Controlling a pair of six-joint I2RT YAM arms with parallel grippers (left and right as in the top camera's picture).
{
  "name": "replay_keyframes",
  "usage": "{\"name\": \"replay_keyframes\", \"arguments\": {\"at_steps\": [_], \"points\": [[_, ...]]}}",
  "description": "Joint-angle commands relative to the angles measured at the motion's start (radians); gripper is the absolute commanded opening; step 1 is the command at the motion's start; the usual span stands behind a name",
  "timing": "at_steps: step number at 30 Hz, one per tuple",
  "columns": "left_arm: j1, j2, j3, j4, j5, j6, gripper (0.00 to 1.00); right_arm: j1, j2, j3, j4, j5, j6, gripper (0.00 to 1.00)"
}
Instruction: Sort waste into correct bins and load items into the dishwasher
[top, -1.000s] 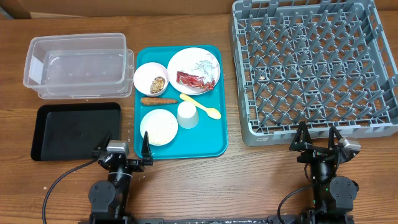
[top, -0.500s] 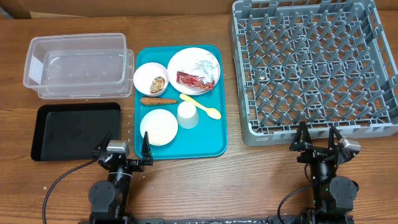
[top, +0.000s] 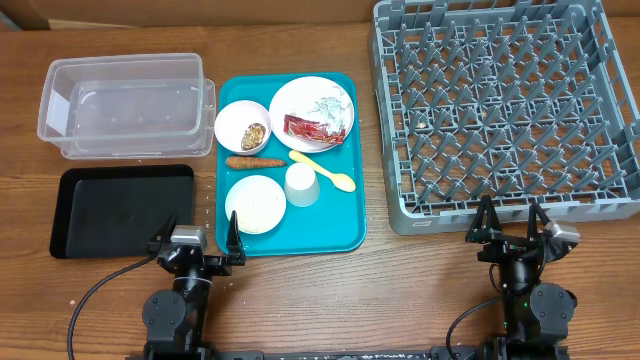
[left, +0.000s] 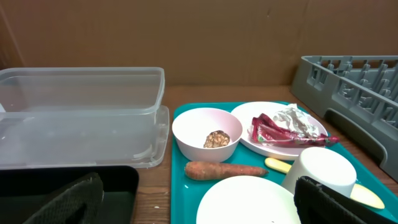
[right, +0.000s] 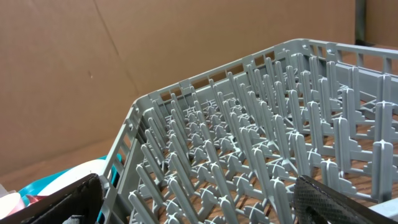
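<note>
Overhead: nothing sorted yet; left jaws and right jaws apart, empty (parked at counter (top: 400, 290) edge). Next, likely: left lifts wrapper (top: 315, 127) off plate (top: 298, 96), needs clean pinch.

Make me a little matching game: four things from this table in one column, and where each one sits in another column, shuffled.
Things:
1. crumpled wrapper
2. brown food lump
3. white cup
4. black tray

Places:
A. in a small bowl
B. straight on the wooden table, left of the teal tray
C. on the round plate
D. on the teal tray, beside the yellow spoon

Pairs: 1-C, 2-A, 3-D, 4-B.
</note>
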Motion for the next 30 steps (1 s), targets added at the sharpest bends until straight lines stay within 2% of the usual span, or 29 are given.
{"name": "replay_keyframes", "arguments": {"at_steps": [1, 4, 9, 16, 20, 24, 30], "points": [[0.010, -0.011, -0.008, 0.002, -0.015, 0.022, 1.00, -0.005, -0.012, -0.011, 0.027, -0.019, -0.003, 1.00], [0.010, -0.011, -0.008, 0.002, -0.016, 0.022, 1.00, -0.005, -0.012, -0.010, 0.043, -0.039, -0.003, 1.00], [0.010, -0.011, -0.007, 0.030, 0.008, 0.017, 1.00, -0.005, -0.012, -0.009, 0.129, -0.191, -0.004, 1.00], [0.010, -0.008, 0.076, 0.066, 0.016, -0.013, 1.00, -0.005, -0.011, 0.103, 0.117, -0.206, -0.018, 1.00], [0.010, 0.030, 0.210, 0.052, -0.002, -0.011, 1.00, -0.005, 0.019, 0.241, 0.048, -0.206, -0.089, 1.00], [0.010, 0.155, 0.393, 0.043, -0.008, -0.012, 1.00, -0.005, 0.127, 0.436, -0.033, -0.204, -0.170, 1.00], [0.010, 0.449, 0.688, -0.071, 0.071, -0.012, 1.00, -0.005, 0.340, 0.704, -0.145, -0.203, -0.172, 1.00]]}}
